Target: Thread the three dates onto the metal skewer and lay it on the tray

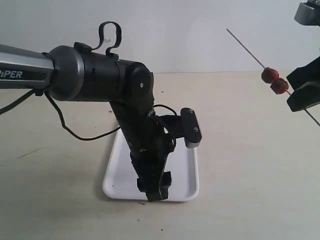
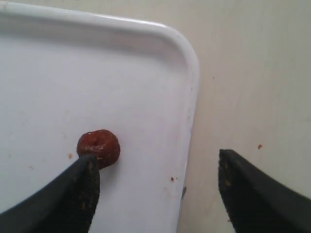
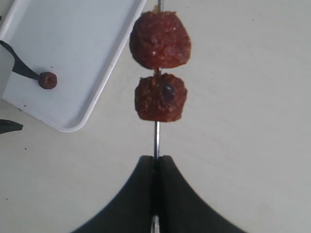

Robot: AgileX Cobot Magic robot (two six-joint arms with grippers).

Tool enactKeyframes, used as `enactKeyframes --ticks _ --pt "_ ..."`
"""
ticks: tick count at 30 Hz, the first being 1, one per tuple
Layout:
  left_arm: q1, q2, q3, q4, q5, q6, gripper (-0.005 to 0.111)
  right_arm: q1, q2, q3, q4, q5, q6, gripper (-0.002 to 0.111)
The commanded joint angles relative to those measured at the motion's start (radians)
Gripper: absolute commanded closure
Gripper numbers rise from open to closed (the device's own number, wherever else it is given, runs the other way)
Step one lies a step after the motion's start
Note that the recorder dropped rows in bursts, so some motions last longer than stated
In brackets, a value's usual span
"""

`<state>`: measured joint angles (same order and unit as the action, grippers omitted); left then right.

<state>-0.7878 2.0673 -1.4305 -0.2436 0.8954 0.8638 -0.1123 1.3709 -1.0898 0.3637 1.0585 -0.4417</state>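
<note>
Our right pincer (image 3: pixel 155 162) is pressed together on the metal skewer (image 3: pixel 156 138), held above the bench (image 3: pixel 243 121) with two dates (image 3: pixel 160 40) already threaded. The third date (image 2: pixel 98 147) lies on the tray (image 2: pixel 190 73) near its corner, touching one finger (image 2: pixel 82 189) of our spread left pincer (image 2: pixel 158 160). We should centre the pincer on that date, then close gently so it neither rolls nor squashes.

Cut-off white lettering "iPER", on left arm's grey link (image 1: pixel 22 64)
</note>
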Motion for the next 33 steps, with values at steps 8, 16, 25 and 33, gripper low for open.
enactKeyframes --ticks 8,16,25,33 --pt "0.001 0.005 -0.002 0.048 -0.179 -0.004 0.040 -0.004 -0.008 0.006 -0.004 -0.020 -0.010 0.108" --pt "0.035 0.005 0.008 0.059 -0.186 -0.012 0.040 -0.004 -0.008 0.006 -0.004 -0.023 -0.010 0.108" --pt "0.043 0.023 0.008 0.048 -0.181 -0.016 0.040 -0.004 -0.008 0.006 -0.004 -0.040 -0.010 0.108" --pt "0.043 0.058 0.008 0.048 -0.178 -0.016 0.040 -0.004 -0.008 0.006 -0.004 -0.040 -0.010 0.108"
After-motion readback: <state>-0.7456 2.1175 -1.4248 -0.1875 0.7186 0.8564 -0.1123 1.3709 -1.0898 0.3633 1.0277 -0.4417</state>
